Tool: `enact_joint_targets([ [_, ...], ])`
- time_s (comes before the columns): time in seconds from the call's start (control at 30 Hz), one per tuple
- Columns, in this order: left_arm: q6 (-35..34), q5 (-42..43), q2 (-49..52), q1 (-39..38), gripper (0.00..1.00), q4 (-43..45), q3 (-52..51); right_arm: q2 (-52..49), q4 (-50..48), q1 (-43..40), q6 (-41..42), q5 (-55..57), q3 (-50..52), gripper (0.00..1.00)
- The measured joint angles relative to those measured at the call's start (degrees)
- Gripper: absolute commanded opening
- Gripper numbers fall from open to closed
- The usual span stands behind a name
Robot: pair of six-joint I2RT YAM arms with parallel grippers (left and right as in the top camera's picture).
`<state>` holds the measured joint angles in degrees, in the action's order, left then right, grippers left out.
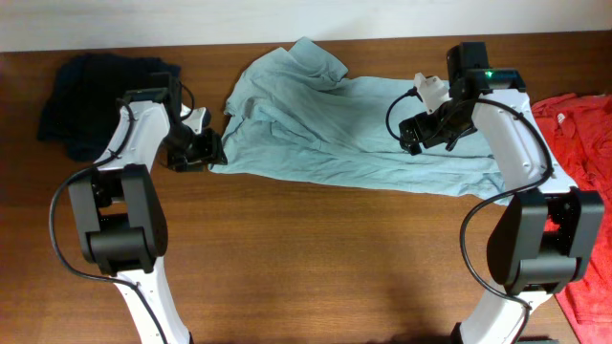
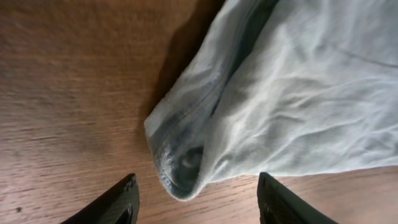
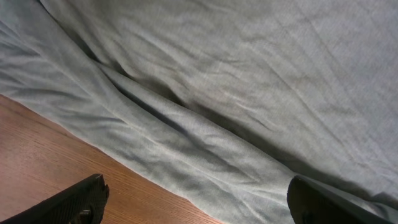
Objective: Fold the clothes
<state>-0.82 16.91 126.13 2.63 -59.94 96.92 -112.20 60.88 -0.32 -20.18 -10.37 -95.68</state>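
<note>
The pale grey-teal T-shirt (image 1: 335, 124) lies spread and rumpled across the far middle of the table. My left gripper (image 1: 210, 151) is at its lower left corner. In the left wrist view that bunched corner (image 2: 180, 165) rests on the wood just ahead of my open left gripper (image 2: 196, 208), with neither finger touching it. My right gripper (image 1: 418, 131) hovers over the shirt's right part. It stands wide open (image 3: 199, 205) above wrinkled cloth (image 3: 236, 93) near the hem, holding nothing.
A dark navy garment (image 1: 96, 96) is heaped at the far left. A red shirt (image 1: 585, 143) lies at the right edge, running down toward the front. Bare brown table (image 1: 316, 258) fills the near half between the arm bases.
</note>
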Motion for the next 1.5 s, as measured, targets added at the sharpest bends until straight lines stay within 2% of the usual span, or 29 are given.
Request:
enact_joint_targets([
  [0.2,0.0,0.0,0.0,0.0,0.59,2.7,-2.4,0.0,0.0,0.0,0.0,0.0,0.0,0.97],
  [0.3,-0.2,0.0,0.0,0.0,0.24,4.0,-3.2,0.0,0.0,0.0,0.0,0.0,0.0,0.97],
  [0.37,0.3,-0.2,0.0,0.0,0.09,4.0,-3.7,0.0,0.0,0.0,0.0,0.0,0.0,0.97],
  [0.43,0.4,-0.2,0.0,0.0,0.01,4.1,-4.0,0.0,0.0,0.0,0.0,0.0,0.0,0.97],
  [0.63,0.1,-3.4,0.0,0.0,0.01,2.0,-4.0,0.0,0.4,0.0,0.0,0.0,0.0,0.97],
  [1.0,-5.8,-10.6,0.0,0.5,0.00,-4.5,-4.0,0.0,1.1,0.0,0.0,0.0,0.0,0.97],
  [1.33,-10.4,-18.8,0.0,0.5,0.01,-6.8,-4.0,0.0,2.4,0.0,0.0,0.0,0.0,0.97],
  [1.5,-11.3,-20.7,0.0,0.5,0.02,-6.9,-4.0,0.0,3.6,0.0,-3.3,-2.8,0.0,0.96],
])
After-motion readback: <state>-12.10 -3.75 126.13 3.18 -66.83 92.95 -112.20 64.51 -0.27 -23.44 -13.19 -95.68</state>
